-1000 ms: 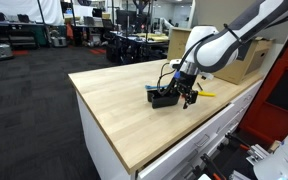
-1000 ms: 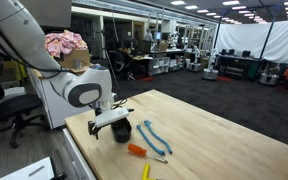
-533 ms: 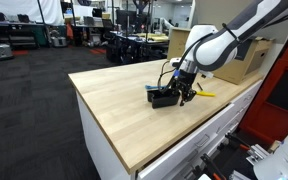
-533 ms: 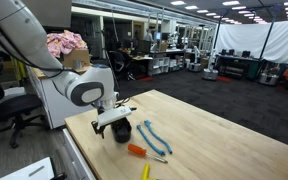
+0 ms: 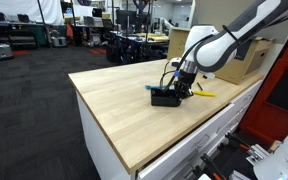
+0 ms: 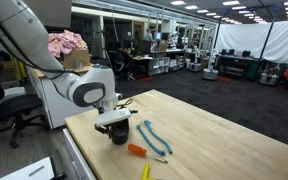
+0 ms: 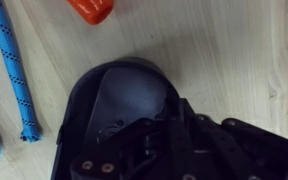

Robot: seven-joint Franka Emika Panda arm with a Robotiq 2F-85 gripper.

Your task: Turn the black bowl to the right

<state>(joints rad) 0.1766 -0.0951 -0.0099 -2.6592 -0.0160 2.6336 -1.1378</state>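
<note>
The black bowl sits on the wooden table near its far side, and in an exterior view the black bowl lies right under the wrist. My gripper reaches down onto its rim. In the wrist view the black bowl fills the middle, and my gripper is shut on the bowl's wall, one finger inside and one outside. The dark fingers blend with the bowl, so the contact itself is hard to make out.
A blue rope lies beside the bowl, with an orange screwdriver and a yellow marker nearer the table's edge. A cardboard box stands behind the arm. The wooden table stretches toward the front.
The jaws went from open to shut on the bowl's rim. The gripper sank slightly onto the bowl, which shifted a little.
</note>
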